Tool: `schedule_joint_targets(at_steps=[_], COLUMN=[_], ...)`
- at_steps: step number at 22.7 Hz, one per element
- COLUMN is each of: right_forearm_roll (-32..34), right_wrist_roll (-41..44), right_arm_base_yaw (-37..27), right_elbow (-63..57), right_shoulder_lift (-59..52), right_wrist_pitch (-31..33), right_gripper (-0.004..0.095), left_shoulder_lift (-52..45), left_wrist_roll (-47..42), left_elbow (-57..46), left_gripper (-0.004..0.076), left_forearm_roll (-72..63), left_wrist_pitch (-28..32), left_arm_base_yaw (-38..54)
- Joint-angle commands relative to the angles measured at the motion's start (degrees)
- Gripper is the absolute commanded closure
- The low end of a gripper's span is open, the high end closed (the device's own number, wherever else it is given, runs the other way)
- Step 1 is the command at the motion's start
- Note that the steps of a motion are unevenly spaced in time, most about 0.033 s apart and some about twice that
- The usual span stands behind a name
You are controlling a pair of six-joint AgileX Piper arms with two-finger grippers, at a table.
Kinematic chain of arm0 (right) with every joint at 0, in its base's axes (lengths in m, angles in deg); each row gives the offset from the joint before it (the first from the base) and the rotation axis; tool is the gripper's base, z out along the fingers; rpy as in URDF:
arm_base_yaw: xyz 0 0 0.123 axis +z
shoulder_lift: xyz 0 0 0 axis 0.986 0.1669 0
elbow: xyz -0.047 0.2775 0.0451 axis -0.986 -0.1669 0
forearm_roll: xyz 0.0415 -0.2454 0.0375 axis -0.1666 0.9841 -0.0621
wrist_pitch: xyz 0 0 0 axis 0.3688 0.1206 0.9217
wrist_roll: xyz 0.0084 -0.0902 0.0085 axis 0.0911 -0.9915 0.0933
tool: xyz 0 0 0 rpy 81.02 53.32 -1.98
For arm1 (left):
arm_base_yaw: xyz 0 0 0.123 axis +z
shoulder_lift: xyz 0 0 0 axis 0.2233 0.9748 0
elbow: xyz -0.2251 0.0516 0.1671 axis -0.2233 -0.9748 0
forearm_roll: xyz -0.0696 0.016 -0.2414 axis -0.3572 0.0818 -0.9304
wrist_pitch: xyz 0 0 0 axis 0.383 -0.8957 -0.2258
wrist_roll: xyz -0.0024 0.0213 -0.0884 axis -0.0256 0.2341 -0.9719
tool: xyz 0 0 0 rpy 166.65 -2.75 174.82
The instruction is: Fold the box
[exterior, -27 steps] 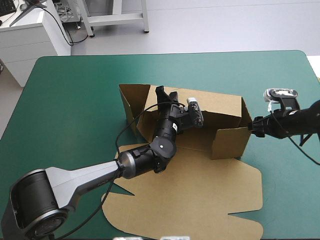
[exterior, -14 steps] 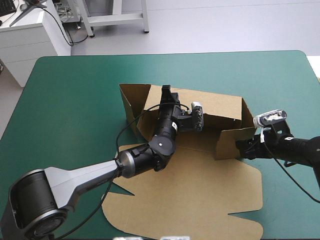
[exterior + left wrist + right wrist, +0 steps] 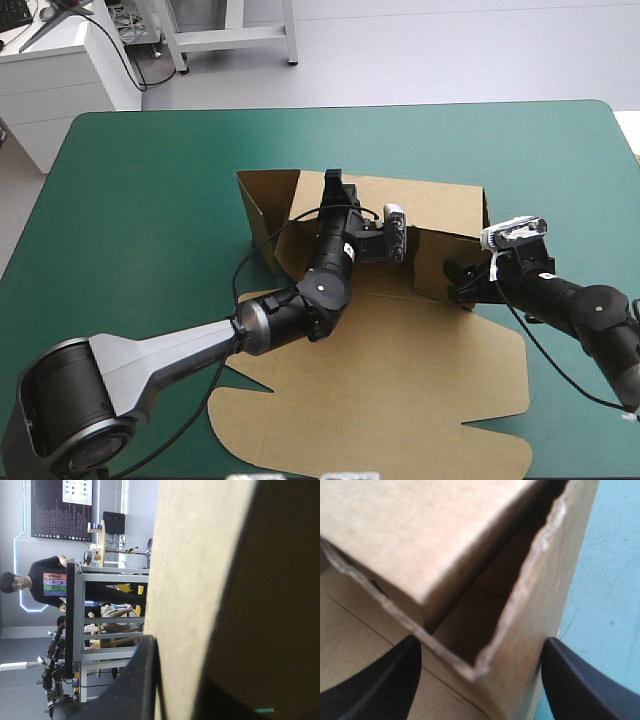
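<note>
The brown box (image 3: 440, 208) lies mid-table with its long back wall raised and its lid panel (image 3: 400, 400) flat toward the near edge. My left gripper (image 3: 333, 190) is at the top of the back wall, shut on the board. In the left wrist view, the pale board edge (image 3: 200, 580) runs between the fingers of the left gripper (image 3: 175, 680). My right gripper (image 3: 458, 280) is open against the box's right end, where a side flap (image 3: 430, 268) is turned inward. The right wrist view has the right gripper (image 3: 481, 642) straddling that corner (image 3: 520, 605).
The teal-green cover (image 3: 150, 200) stretches wide to the left of and beyond the box. The flat lid reaches close to the table's near edge. The table's right edge lies just past my right arm.
My right gripper has swung in from beside the box's right end toward the box and pushed the side flap inward. My left wrist turned slightly, staying on the back wall.
</note>
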Motion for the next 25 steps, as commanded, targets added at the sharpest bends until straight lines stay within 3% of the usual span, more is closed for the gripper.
schedule_joint_targets(at_steps=[1, 10, 16, 23, 25], right_forearm_roll=[-6.0, -5.3, -5.0, -5.5, -5.7], right_wrist_roll=[0.6, 4.4, 2.8, 2.9, 2.9], right_arm_base_yaw=[2.8, 2.7, 2.6, 2.6, 2.6], right_elbow=[1.4, 1.4, 1.4, 1.4, 1.4], right_shoulder_lift=[-1.2, -1.2, -1.1, -1.0, 0.1], right_wrist_pitch=[-9.2, -15.0, -8.4, -7.1, -6.8], right_gripper=[0.0287, 0.0287, 0.0287, 0.0292, 0.0369], left_shoulder_lift=[-2.1, -2.1, -2.1, -2.1, -2.1], left_wrist_roll=[0.6, 1.2, 1.2, 1.2, 0.1], left_elbow=[0.7, 0.7, 0.7, 0.7, 0.7], left_gripper=[0.0732, 0.0732, 0.0732, 0.0732, 0.0732], left_forearm_roll=[-3.6, -3.7, -4.2, -4.3, -4.3], left_wrist_pitch=[0.7, 0.4, 0.4, 0.6, 0.6], left_arm_base_yaw=[0.0, 0.0, 0.0, 0.0, 0.0])
